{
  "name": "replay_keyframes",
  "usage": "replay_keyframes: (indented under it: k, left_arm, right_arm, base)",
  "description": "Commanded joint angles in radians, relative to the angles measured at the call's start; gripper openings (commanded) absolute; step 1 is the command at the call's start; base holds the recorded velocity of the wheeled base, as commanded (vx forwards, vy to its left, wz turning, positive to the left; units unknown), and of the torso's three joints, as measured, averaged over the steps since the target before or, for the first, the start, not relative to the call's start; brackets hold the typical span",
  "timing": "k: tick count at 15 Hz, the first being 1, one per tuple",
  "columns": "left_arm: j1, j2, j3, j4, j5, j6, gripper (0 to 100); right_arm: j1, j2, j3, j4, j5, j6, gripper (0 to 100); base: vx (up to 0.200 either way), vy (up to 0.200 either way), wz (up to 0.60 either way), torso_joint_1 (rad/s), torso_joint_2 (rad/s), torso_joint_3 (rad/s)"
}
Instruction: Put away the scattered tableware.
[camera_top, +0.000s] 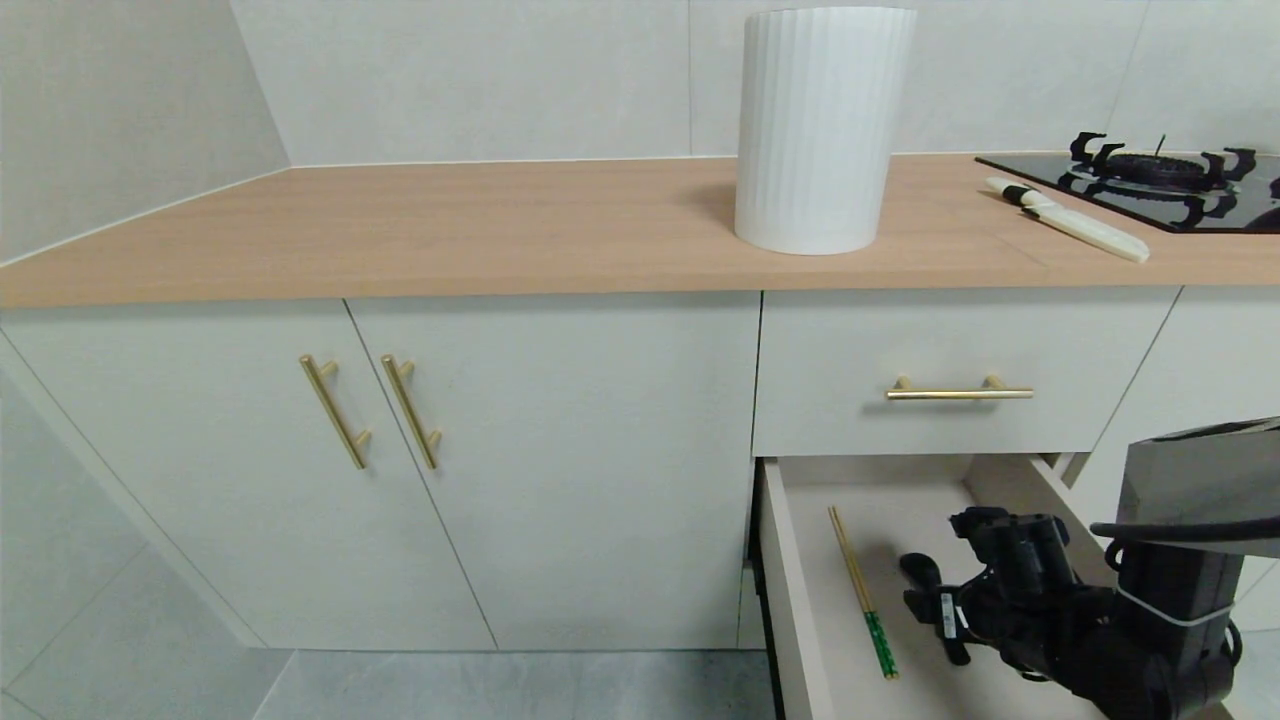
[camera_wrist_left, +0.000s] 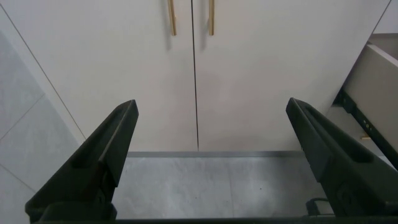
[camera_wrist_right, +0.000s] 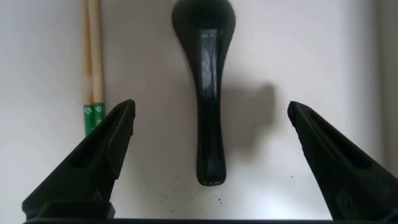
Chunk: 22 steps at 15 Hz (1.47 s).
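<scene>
The black spoon (camera_wrist_right: 208, 93) lies flat on the floor of the open drawer (camera_top: 785, 590), directly under the right tool (camera_wrist_right: 210, 107) and centred in the gap between its 2 fingers. Its bowl end points toward the drawer's back. The right tool's fingers are spread wide, 1 on each side of the spoon, and neither touches it. I cannot tell how high above the spoon the tool is.

The 2 chopsticks (camera_wrist_right: 92, 62) lie side by side on the same drawer floor, parallel to the spoon. They are just outside the tool's finger on the robot's left, apart from the spoon, with their green ends toward the drawer's front.

Above and beyond the right tool, the knife (camera_top: 1068, 219) lies on the tabletop (camera_top: 450, 220), well apart from the tool. It sits just beside the black hob (camera_top: 1150, 180). Further to the left stands a white ribbed canister (camera_top: 820, 130). Between the tabletop and the open drawer is a shut upper drawer (camera_top: 960, 394) with a gold bar pull.

The left tool (camera_wrist_left: 211, 104) is low, with its 2 fingers wide apart and nothing between them. It faces the 2 shut doors (camera_wrist_left: 261, 74) with gold handles (camera_wrist_left: 172, 17). The grey floor (camera_wrist_left: 211, 183) lies under it.
</scene>
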Motion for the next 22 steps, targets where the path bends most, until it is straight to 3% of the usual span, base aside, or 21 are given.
replay_keyframes:
  k: [1, 3, 7, 10, 13, 22]
  left_arm:
    - [0.0, 0.001, 0.0, 0.0, 0.001, 0.0, 100]
    - [0.0, 0.001, 0.0, 0.0, 0.001, 0.0, 100]
    - [0.0, 0.001, 0.0, 0.0, 0.001, 0.0, 100]
    - [0.0, 0.001, 0.0, 0.0, 0.001, 0.0, 100]
    - [0.0, 0.001, 0.0, 0.0, 0.001, 0.0, 100]
    - [0.0, 0.001, 0.0, 0.0, 0.001, 0.0, 100]
  right_arm:
    - [0.0, -0.135, 0.015, 0.046, 0.001, 0.001, 100]
    - [0.0, -0.247, 0.013, 0.136, 0.002, 0.001, 100]
    - [0.006, -0.54, -0.04, 0.448, 0.028, 0.001, 100]
    - [0.035, -0.732, -0.128, 0.768, 0.059, 0.001, 100]
    - [0.075, -0.828, -0.171, 0.93, 0.086, 0.003, 100]
    - [0.099, -0.831, -0.166, 0.94, 0.083, 0.003, 100]
  base:
    - [0.0, 0.0, 0.0, 0.0, 0.0, 0.0]
    - [0.0, 0.0, 0.0, 0.0, 0.0, 0.0]
    - [0.0, 0.0, 0.0, 0.0, 0.0, 0.0]
    - [0.0, 0.0, 0.0, 0.0, 0.0, 0.0]
    - [0.0, 0.0, 0.0, 0.0, 0.0, 0.0]
    - [0.0, 0.0, 0.0, 0.0, 0.0, 0.0]
